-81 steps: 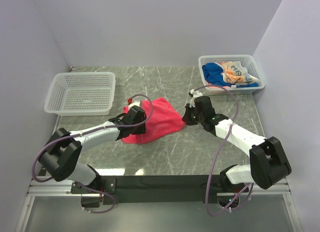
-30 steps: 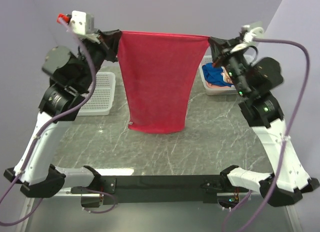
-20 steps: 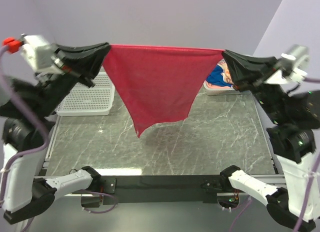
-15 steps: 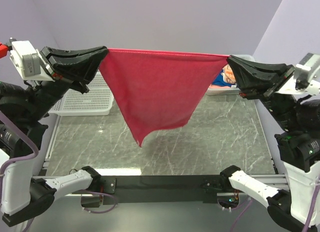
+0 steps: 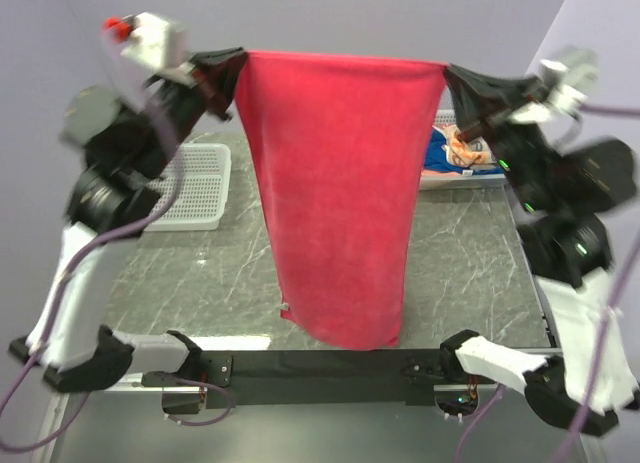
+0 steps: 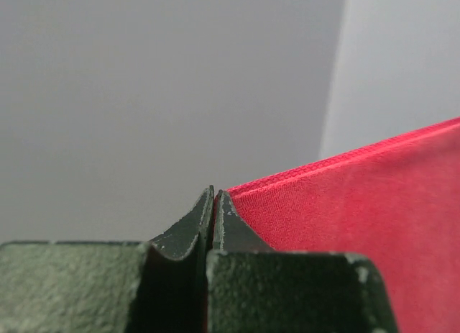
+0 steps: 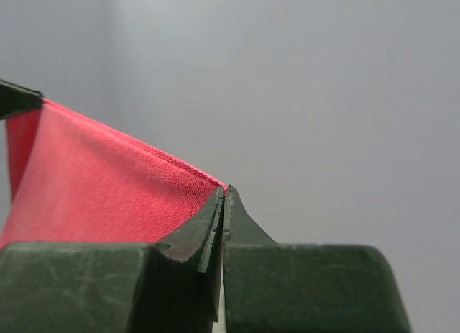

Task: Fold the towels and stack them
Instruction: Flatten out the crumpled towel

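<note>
A pink-red towel (image 5: 340,193) hangs spread out high above the table, its top edge stretched between my two grippers. My left gripper (image 5: 238,61) is shut on the top left corner, and the towel (image 6: 359,225) runs off to the right of the gripper (image 6: 213,193) in the left wrist view. My right gripper (image 5: 447,75) is shut on the top right corner; the right wrist view shows the gripper (image 7: 224,191) with the towel (image 7: 93,189) stretching left. The lower hem hangs near the table's front edge. More towels (image 5: 460,148), blue and orange-printed, lie in the right basket.
An empty white mesh basket (image 5: 195,188) stands at the back left. Another white basket (image 5: 470,178) with the remaining towels sits at the back right, partly behind my right arm. The grey marble table (image 5: 200,273) lies below, with purple walls on three sides.
The towel, which hung skewed to a point, now hangs straight and longer, reaching the front edge. Both grippers have moved inward, bringing the top corners closer together.
</note>
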You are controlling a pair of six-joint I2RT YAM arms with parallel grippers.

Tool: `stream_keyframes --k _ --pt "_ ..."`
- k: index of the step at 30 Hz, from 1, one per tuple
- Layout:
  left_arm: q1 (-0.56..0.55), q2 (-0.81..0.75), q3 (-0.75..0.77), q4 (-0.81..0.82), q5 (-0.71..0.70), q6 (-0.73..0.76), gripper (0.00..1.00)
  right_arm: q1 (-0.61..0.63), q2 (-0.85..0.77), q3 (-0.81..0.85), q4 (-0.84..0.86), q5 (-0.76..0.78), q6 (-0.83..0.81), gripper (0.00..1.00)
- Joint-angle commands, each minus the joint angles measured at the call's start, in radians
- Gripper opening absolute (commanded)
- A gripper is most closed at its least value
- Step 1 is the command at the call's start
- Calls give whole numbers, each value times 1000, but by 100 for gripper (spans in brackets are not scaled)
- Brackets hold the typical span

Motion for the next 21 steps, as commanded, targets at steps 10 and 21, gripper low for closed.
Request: stream_keyframes --k 10,21 --pt "246 597 -3 172 -168 -74 1 -196 612 -53 258 153 -29 0" --pt "286 861 148 339 -49 -133 0 -210 869 25 421 165 -90 0"
